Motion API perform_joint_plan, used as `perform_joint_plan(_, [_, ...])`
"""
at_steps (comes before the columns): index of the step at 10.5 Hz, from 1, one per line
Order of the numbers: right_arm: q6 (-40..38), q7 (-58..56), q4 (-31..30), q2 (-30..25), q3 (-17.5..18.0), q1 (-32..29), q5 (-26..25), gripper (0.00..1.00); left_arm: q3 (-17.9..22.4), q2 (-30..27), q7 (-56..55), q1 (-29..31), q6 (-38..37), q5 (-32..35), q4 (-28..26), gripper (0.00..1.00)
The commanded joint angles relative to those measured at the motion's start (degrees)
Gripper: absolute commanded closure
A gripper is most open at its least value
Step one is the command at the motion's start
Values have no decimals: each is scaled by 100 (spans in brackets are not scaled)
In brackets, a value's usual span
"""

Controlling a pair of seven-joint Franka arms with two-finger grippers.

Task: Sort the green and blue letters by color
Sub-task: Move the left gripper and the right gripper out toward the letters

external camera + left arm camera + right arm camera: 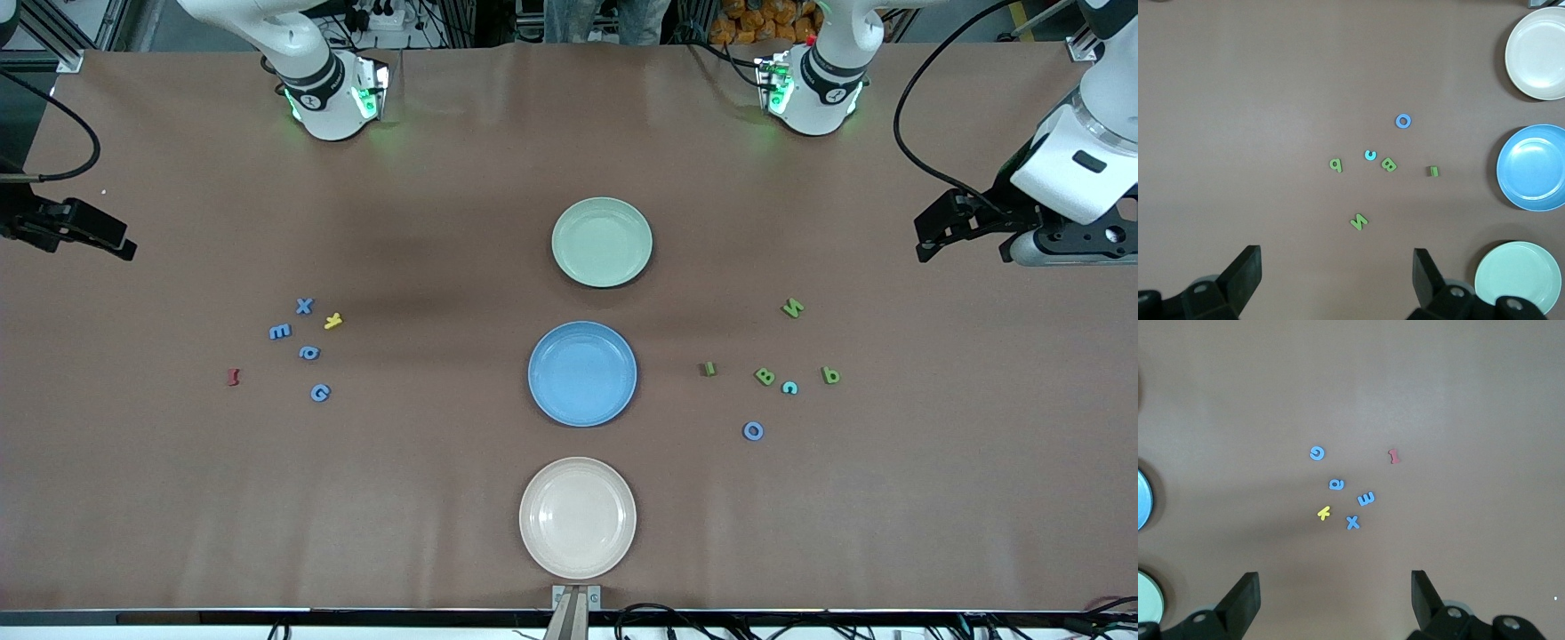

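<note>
Left end effector open above green letters, right end effector above blue letters

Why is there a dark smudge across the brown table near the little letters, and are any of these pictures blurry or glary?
Front view: a soft shadow band lies on the table beside the blue X; green lights glow by the arm bases. Right wrist view: the same shading near the yellow letter. Left wrist view: even light, letters sharp, bright glare on the blue plate.

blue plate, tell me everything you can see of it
The blue plate is round, medium blue and glossy like plastic, with a shallow well and raised rim. It lies flat and empty on the brown table, middle of a row of three, between the green plate and the nearer cream plate. Nothing touches it.
</note>
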Motion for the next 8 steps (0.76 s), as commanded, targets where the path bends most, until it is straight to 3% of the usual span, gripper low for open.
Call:
perform_joint_plan(1, [-9, -91, 45, -21, 14, -206, 131, 0, -2, 42, 374, -29, 15, 11, 31, 0])
perform_joint_plan(3, [61, -153, 63, -21, 144, -469, 140, 0, -2, 86, 368, -38, 15, 46, 31, 0])
perform_joint_plan(5, [62, -206, 63, -21, 758, -1022, 140, 0, -37, 314, 219, -56, 6, 46, -4, 0])
perform_joint_plan(8, [62, -206, 63, -12, 857, -1121, 140, 0, -38, 841, 174, -46, 224, -77, -162, 0])
